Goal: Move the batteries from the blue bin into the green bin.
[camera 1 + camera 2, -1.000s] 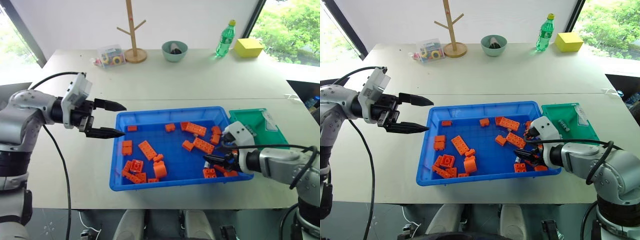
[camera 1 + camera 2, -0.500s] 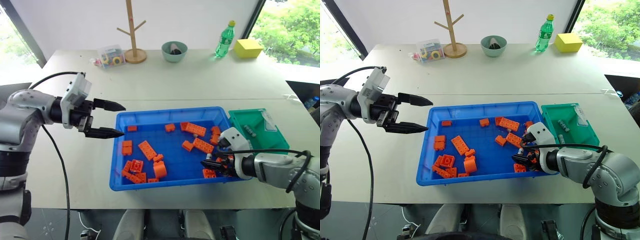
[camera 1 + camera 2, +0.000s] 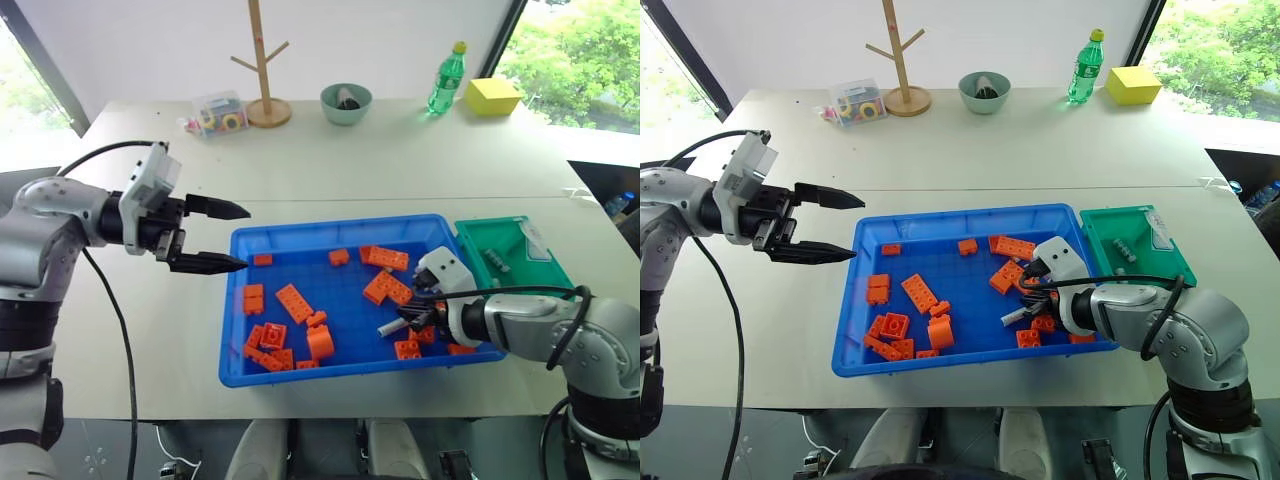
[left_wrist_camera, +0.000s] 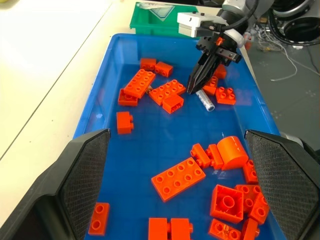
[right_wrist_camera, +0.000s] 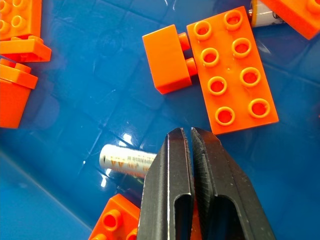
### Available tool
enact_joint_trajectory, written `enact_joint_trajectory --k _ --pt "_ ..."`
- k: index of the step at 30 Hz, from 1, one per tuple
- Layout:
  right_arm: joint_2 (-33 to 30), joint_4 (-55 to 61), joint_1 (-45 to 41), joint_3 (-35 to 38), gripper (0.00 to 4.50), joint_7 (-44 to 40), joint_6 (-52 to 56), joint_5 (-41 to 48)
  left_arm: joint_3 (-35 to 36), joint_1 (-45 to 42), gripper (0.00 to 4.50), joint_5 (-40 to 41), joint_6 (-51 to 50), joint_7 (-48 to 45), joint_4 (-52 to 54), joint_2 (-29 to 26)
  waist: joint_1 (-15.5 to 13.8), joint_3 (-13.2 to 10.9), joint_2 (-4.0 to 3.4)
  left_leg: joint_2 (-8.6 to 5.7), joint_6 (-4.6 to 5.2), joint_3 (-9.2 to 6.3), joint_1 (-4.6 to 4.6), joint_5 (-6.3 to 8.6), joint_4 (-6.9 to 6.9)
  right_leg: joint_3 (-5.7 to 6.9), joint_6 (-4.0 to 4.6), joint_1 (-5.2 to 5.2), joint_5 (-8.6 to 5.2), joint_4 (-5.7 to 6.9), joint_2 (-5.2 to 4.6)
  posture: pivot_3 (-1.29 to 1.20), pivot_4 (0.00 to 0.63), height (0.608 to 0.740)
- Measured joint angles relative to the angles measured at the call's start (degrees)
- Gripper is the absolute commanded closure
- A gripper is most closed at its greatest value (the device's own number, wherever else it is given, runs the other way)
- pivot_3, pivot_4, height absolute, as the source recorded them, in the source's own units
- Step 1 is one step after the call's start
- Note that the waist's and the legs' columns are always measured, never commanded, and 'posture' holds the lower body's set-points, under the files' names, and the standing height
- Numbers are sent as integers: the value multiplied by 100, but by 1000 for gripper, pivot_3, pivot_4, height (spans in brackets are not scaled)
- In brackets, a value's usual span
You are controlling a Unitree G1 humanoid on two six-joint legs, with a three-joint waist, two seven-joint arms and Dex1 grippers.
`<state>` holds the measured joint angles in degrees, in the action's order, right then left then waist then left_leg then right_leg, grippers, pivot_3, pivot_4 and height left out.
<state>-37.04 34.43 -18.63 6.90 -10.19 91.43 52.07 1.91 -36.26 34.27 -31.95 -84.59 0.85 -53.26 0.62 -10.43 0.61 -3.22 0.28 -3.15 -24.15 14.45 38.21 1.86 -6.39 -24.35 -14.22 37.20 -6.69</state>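
Lying on the floor of the blue bin (image 3: 300, 236), among orange bricks (image 3: 294, 301), a battery (image 4: 204, 100) sits just beside the right gripper (image 4: 193, 88), whose jaws are pressed together and hold nothing; the battery passes partly under them. Another battery (image 3: 1124, 250) rests in the green bin (image 3: 478, 237), which touches the blue bin's right end. Left gripper (image 3: 231, 238) hovers over the tabletop (image 3: 400, 160), jaws spread wide and empty.
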Motion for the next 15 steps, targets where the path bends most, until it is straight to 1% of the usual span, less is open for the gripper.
enact_joint_trajectory --k 1,2,4,7,9,12,14,15 --pt "-9 3 -19 -12 4370 -18 11 -4 0 0 0 -1 7 0 0 0 2 0 0 0 0 0 0 0 0 0 0 0 0 0 0 0 150 703" --pt "-14 3 -35 -16 4141 -28 26 -5 0 0 0 -1 12 0 0 0 2 0 0 0 0 0 0 0 -1 0 0 -1 0 0 0 0 150 703" --pt "-81 10 -91 -54 3507 -86 67 -27 0 0 0 -2 27 0 -12 1 1 0 0 0 0 1 0 0 0 0 0 -1 0 0 0 0 150 703" --pt "-316 33 -180 -165 1999 -278 -4 -116 0 0 0 -6 77 -1 -78 8 3 -1 -1 0 0 2 0 0 0 0 0 -1 0 0 0 0 150 703" --pt "-668 166 -260 -296 1999 -619 -359 -162 -4 -4 0 -8 114 -4 -98 36 5 -3 -3 0 0 2 0 0 0 0 0 -3 0 0 0 0 150 703" --pt "-1277 316 -352 -538 1999 -1408 -1349 -435 -16 -13 0 -18 153 -16 -155 58 8 -4 -1 1 0 2 -1 0 -1 1 -1 -3 -1 0 2 0 150 703" --pt "-1647 291 -379 -737 1999 -2012 -2201 -793 -37 -29 0 -43 178 -21 -207 85 10 -4 -1 1 0 4 0 0 0 2 -2 -3 -1 -1 2 0 150 703" --pt "-1734 269 -383 -801 1999 -2235 -2517 -937 -43 -32 0 -53 202 -22 -220 99 10 -4 0 2 0 3 0 0 0 2 -2 -3 -1 -1 2 0 150 703"
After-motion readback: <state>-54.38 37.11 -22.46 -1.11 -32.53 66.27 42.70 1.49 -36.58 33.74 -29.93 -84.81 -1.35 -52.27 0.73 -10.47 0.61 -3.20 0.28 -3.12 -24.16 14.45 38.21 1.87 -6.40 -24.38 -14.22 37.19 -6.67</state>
